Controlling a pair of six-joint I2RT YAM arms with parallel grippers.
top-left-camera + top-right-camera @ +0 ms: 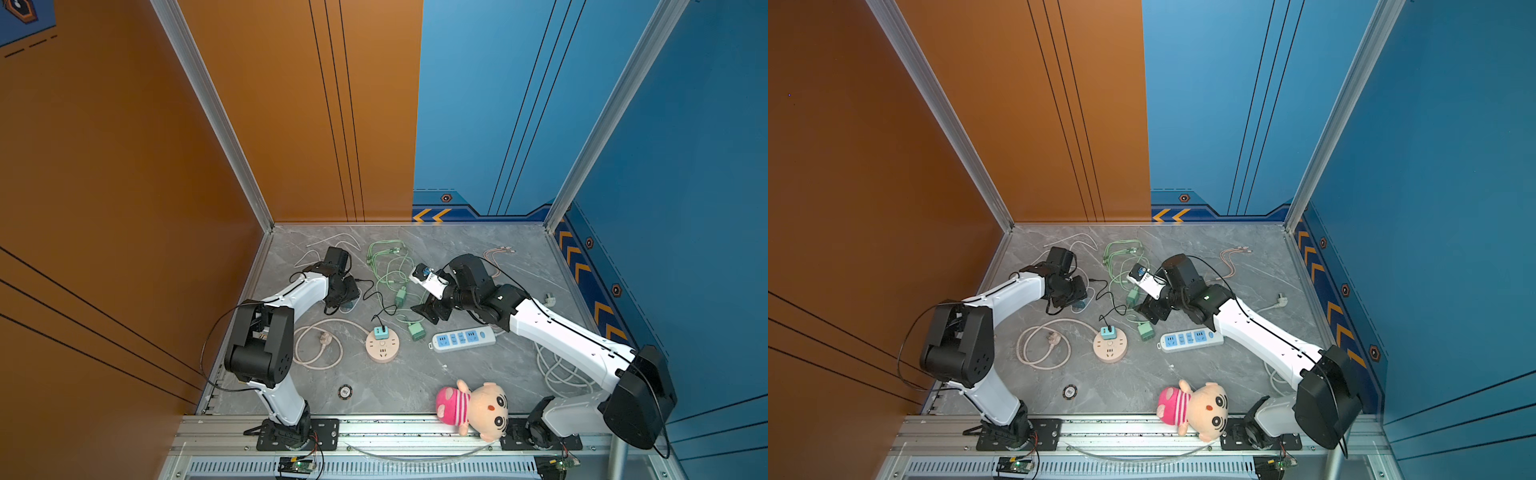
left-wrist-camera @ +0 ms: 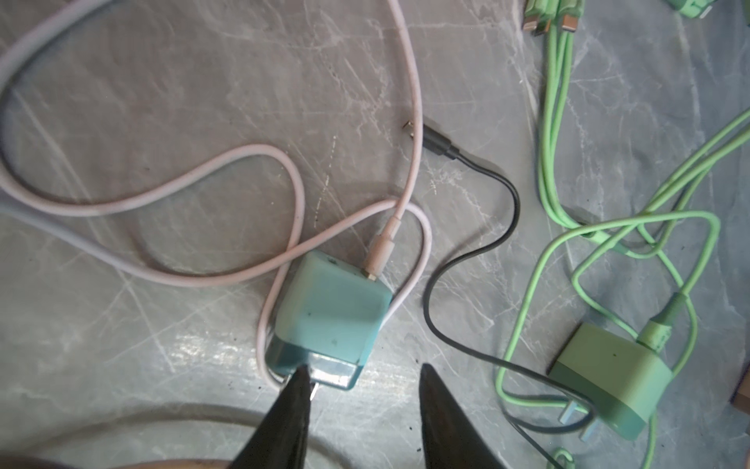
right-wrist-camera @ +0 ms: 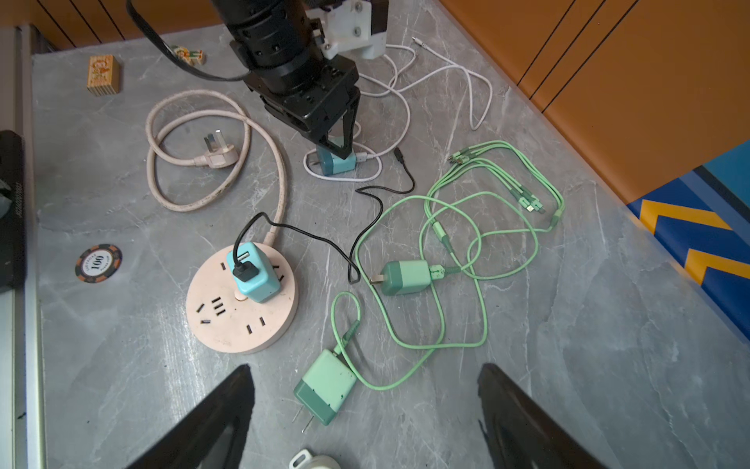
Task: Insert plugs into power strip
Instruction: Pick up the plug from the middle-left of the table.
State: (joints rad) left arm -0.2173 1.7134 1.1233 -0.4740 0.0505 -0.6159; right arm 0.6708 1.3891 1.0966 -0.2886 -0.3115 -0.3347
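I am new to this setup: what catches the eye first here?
A pink-and-cream plush doll lies at the front edge of the table. In the middle, a teal plug stands in the round pink power strip, beside tangled green cables.

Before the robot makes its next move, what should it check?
1. Left fingers open: ok.
2. Loose teal plug at their tips: ok.
3. Pale cable clear of that plug: not ok, it loops round it.
4. Round strip has free sockets: ok.
5. Right fingers open near a green plug: ok.
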